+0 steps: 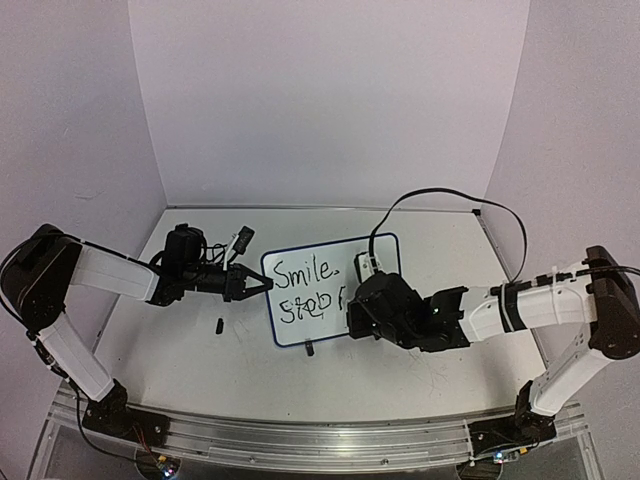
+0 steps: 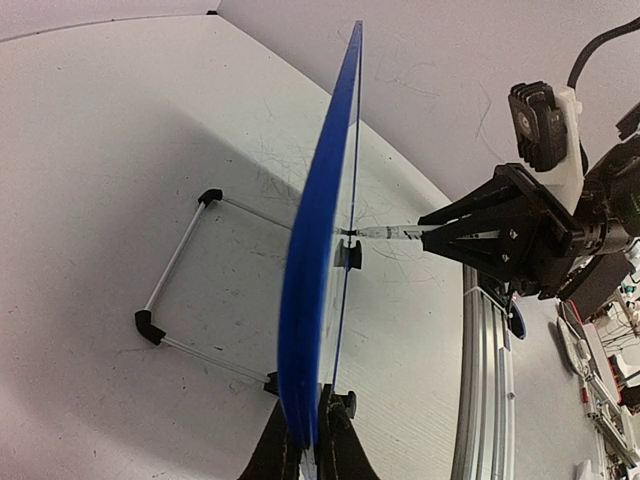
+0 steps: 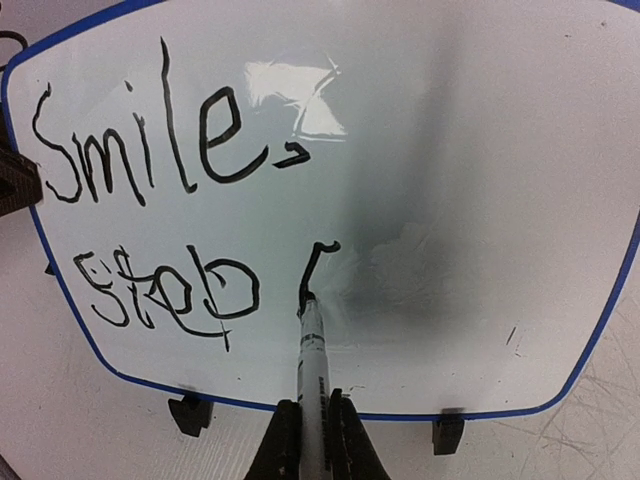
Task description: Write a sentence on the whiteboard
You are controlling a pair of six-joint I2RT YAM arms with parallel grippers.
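whiteboard (image 1: pixel 305 328) right side hidden, behind right end effector (image 1: pixel 352 312)

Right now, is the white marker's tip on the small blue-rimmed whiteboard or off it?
On: the white marker touches the blue-rimmed whiteboard tip-first at the rightmost black stroke, at its foot.

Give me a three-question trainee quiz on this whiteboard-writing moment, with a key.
1. True or false: the right gripper is clamped on the edge of the whiteboard.
2. The top line of the sentence reads: A) "Smile." B) "Hello." C) "Thanks."
3. Fill in: in the right wrist view, the marker has its tip on a stroke to the ___ of the second line's first word.

Key: 1. False; the left gripper grips that edge, while the right holds the marker. 2. A. 3. right.
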